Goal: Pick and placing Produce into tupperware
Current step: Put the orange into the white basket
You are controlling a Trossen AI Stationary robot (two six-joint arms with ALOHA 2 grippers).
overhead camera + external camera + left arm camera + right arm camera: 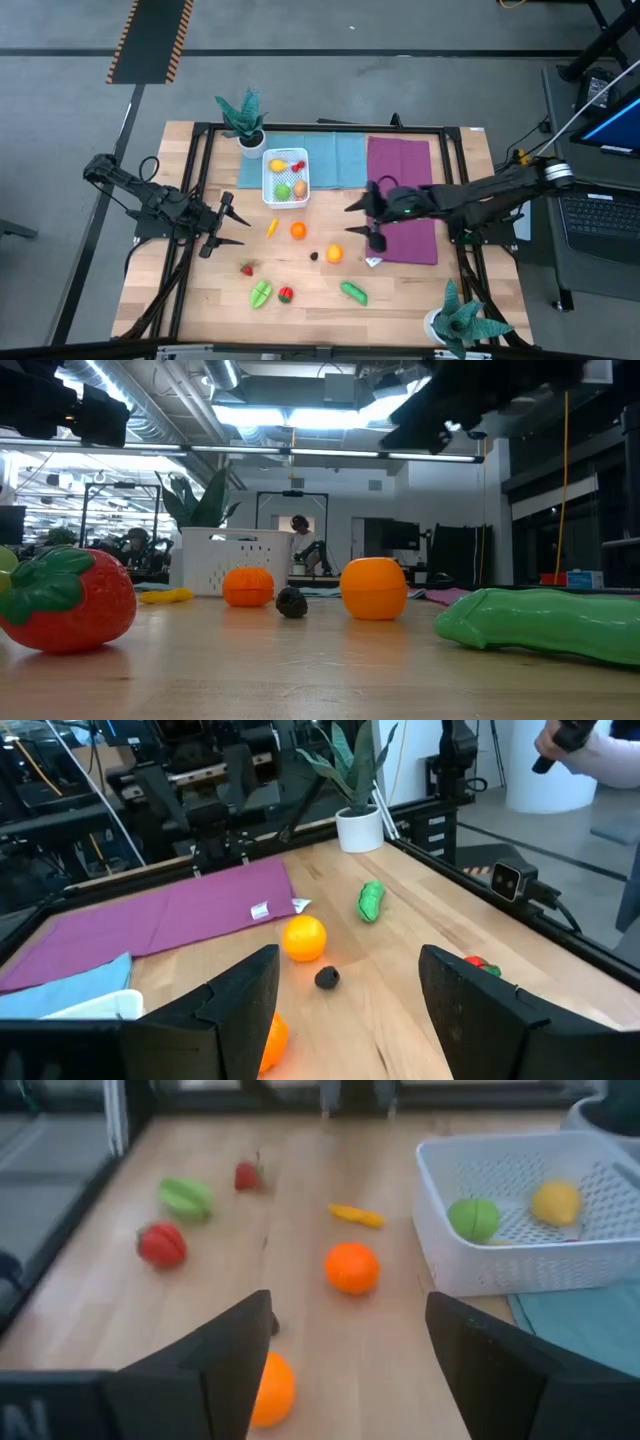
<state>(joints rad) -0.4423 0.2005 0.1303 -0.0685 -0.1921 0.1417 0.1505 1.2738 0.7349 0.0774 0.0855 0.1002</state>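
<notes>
We see a light wooden table (200, 310) carrying a teal cloth (330, 155), a purple cloth (400, 160), a white perforated tupperware (268, 190) and two potted plants (245, 125) at opposite corners. Loose on the wood lie two orange fruits (298, 231), a yellow piece (271, 227), a strawberry (247, 268), a tomato (286, 294), green pieces (261, 294) and a small dark piece (313, 255).

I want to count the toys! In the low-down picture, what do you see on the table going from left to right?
Red strawberry → yellow piece → orange fruit → small dark piece → second orange fruit → green vegetable.
</notes>
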